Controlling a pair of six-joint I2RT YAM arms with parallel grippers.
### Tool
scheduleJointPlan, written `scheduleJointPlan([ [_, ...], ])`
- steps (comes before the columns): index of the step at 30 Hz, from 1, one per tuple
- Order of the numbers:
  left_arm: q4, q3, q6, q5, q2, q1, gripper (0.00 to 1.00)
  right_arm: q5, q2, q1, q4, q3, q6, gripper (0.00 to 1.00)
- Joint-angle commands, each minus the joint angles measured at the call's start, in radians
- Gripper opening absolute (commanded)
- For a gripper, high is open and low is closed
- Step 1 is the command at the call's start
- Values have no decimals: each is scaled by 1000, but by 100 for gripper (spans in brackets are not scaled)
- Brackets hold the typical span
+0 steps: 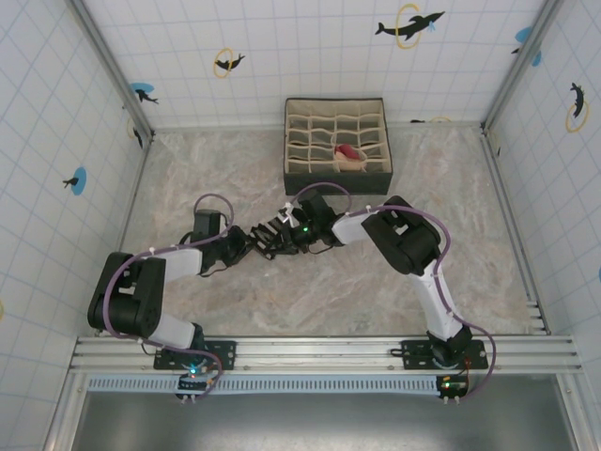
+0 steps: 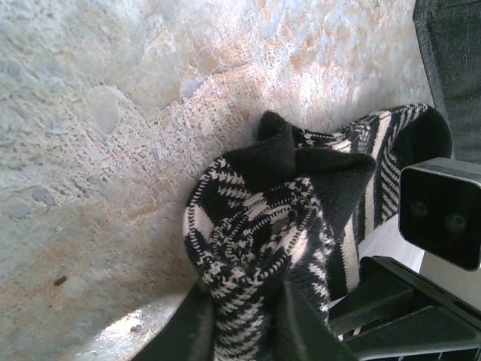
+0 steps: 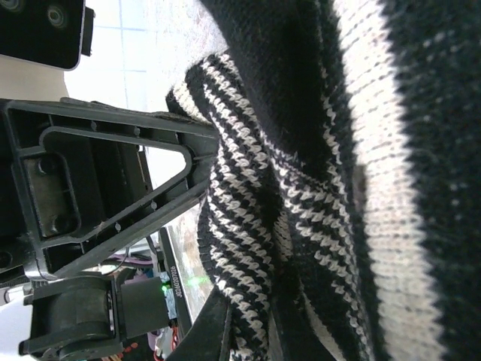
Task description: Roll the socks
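Left of the worktop's (image 1: 188, 169) centre, the left fingers (image 2: 188, 337) were pinched together on a bunched fold of the black striped sock (image 2: 255, 226), with knit squeezed between them. The sock sat gathered between the two arms, folded over itself; whether it rested on the marbled surface or hung just above it could not be told. Just beside, facing the other way, the right fingers (image 3: 212, 338) were closed too, with the same sock's stripes caught between them. The sock looked crumpled and not yet a tight roll, so this one was probably only partway rolled and not yet stowed. Farther back and to the right, the peach sock (image 1: 347, 152) lay bundled in one compartment of the organiser box (image 1: 336, 101), so that half of the job appeared done.

For room, bare worktop ran from the left arm out to the left tiled wall (image 1: 56, 141). In the middle the wrists crowded each other, each arm's frame just beside the other's fingers, which left little slack for twisting. The box's near wall stood near, beyond the sock. To the right, open surface reached the right wall, and the metal rail (image 1: 319, 349) bounded the near edge.
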Motion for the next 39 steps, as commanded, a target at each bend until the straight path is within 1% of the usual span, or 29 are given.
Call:
scheduleJointPlan([
  [1,-50,-13,-20,-64,23,-9,0,43,49,-4,-62,-47,33,10],
  [4,-129,18,3,-66,24,-9,0,75,2,-6,-86,-46,-4,25],
  [8,-254,66,47,-74,11,-9,0,161,-67,5,-223,-5,-138,35],
  [11,-351,107,84,-93,0,-9,0,269,-139,22,-323,9,-234,42],
  [12,-377,119,92,-98,-4,-10,0,307,-164,28,-327,-1,-252,44],
  [16,-473,164,126,-120,-19,-9,0,455,-258,68,-359,-29,-354,47],
  [18,-511,179,141,-130,-21,-10,0,595,-303,109,-391,-36,-442,48],
  [20,-539,190,153,-126,-16,-9,0,702,-338,152,-406,-48,-513,52],
  [21,-549,193,157,-122,-14,-9,0,743,-353,172,-404,-56,-543,52],
  [23,-568,195,164,-114,-11,-9,0,873,-382,226,-396,-78,-619,53],
  [25,-583,199,170,-109,-11,-7,0,1001,-399,283,-379,-98,-692,56],
  [26,-588,201,173,-104,-10,-7,0,1062,-405,313,-369,-108,-734,58],
  [29,-603,212,184,-89,-1,-5,0,1234,-397,402,-336,-124,-848,59],
  [30,-610,219,190,-87,2,-5,0,1302,-388,435,-322,-127,-887,62],
  [32,-623,231,199,-85,8,-5,0,1421,-359,489,-293,-128,-963,63],
  [33,-628,234,203,-82,10,-4,0,1462,-342,507,-294,-122,-993,63],
  [34,-631,236,208,-81,10,-3,0,1498,-326,525,-253,-118,-1019,63],
  [35,-635,239,211,-79,13,-4,0,1526,-313,537,-238,-115,-1044,65],
  [39,-639,238,220,-68,15,1,0,1637,-242,583,-177,-96,-1163,65],
])
